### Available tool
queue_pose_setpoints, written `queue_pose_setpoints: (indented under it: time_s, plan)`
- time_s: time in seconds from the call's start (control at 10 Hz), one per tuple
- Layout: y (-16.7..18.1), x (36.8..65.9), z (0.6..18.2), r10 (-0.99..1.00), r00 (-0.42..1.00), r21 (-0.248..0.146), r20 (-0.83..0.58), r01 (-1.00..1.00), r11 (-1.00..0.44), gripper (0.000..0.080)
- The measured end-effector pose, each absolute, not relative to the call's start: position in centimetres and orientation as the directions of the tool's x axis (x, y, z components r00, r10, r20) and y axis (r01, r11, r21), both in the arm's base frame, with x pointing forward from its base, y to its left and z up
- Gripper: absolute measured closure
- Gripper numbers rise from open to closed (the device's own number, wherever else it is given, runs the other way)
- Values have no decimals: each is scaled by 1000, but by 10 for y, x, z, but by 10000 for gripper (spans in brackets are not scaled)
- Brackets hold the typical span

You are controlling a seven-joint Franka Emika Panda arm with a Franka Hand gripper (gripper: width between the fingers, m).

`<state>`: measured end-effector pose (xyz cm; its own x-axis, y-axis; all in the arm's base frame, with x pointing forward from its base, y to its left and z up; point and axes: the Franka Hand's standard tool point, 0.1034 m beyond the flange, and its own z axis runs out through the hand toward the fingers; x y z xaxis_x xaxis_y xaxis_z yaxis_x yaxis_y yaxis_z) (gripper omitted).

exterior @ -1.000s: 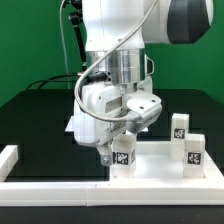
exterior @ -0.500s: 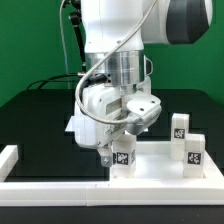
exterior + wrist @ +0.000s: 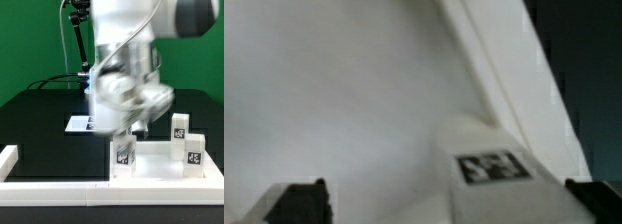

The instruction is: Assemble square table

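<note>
The square table's white slab (image 3: 160,163) lies at the exterior view's right, near the front. One tagged white leg (image 3: 123,152) stands upright at its left corner. Two more legs (image 3: 179,125) (image 3: 194,150) stand at its right side. My gripper (image 3: 131,129) is motion-blurred just above the left leg and apart from it. In the wrist view the gripper (image 3: 446,203) is open, its dark fingertips (image 3: 303,200) spread wide at the frame's edge. The leg's tag (image 3: 491,167) and the slab (image 3: 349,110) show beyond them. A fourth leg is not in view.
The long white border rail (image 3: 90,190) runs along the front, with its end (image 3: 9,157) at the exterior view's left. The marker board (image 3: 78,123) lies on the black table behind the arm. Cables hang at the back.
The gripper was down around the left leg. It has now let go and risen up and toward the exterior view's right, blurred. The leg stays standing on the slab.
</note>
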<state>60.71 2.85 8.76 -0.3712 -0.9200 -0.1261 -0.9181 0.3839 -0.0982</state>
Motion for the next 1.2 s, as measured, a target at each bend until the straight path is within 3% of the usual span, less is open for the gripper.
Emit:
queue_pose_setpoints:
  time_s: [0.1, 0.5, 0.6, 0.7, 0.9, 1.1, 1.2]
  plan:
    - [15, 607, 88, -915, -386, -127, -118, -908, 399, 150]
    - [13, 608, 87, -920, -375, -142, -110, -911, 388, 150]
    - [16, 618, 103, -921, -374, -104, -107, -917, 384, 150]
    - [22, 636, 120, -928, -352, -154, -124, -917, 368, 150]
    - [19, 628, 109, -928, -354, -145, -111, -918, 368, 150]
    - [19, 628, 110, -929, -353, -146, -112, -919, 367, 150]
    - [23, 632, 119, -927, -353, -157, -128, -916, 370, 150]
